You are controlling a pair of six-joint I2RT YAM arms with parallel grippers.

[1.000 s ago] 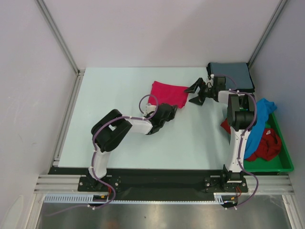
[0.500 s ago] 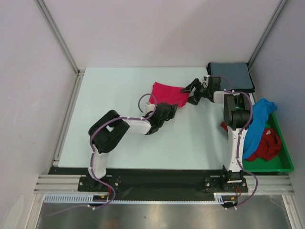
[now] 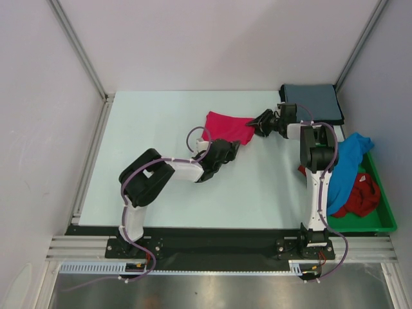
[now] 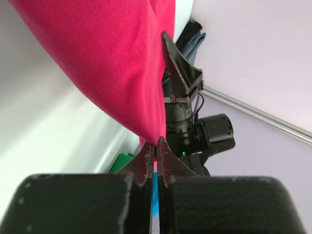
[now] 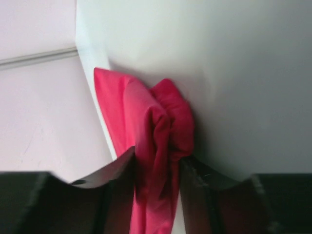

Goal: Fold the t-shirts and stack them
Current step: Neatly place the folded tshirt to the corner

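Observation:
A bright pink-red t-shirt (image 3: 228,127) lies partly folded on the table's middle back. My left gripper (image 3: 232,147) is shut on its near edge; in the left wrist view the cloth's corner (image 4: 112,63) is pinched at the fingertips of that gripper (image 4: 156,145). My right gripper (image 3: 261,122) is at the shirt's right corner, its jaws pressed against a bunched fold of the shirt (image 5: 146,126) that fills the gap of the gripper (image 5: 158,161). A folded grey-blue t-shirt (image 3: 312,102) lies at the back right. A bright blue t-shirt (image 3: 351,161) and a darker red one (image 3: 360,196) are heaped on the right.
The green tray (image 3: 385,206) at the right edge holds the blue and dark red shirts, which spill over its left rim beside the right arm. Grey walls with metal rails close in the table at the back and both sides.
My right gripper moved left to the pink-red shirt's right corner and closed from wide open onto the cloth. The left gripper stayed shut on the near edge.

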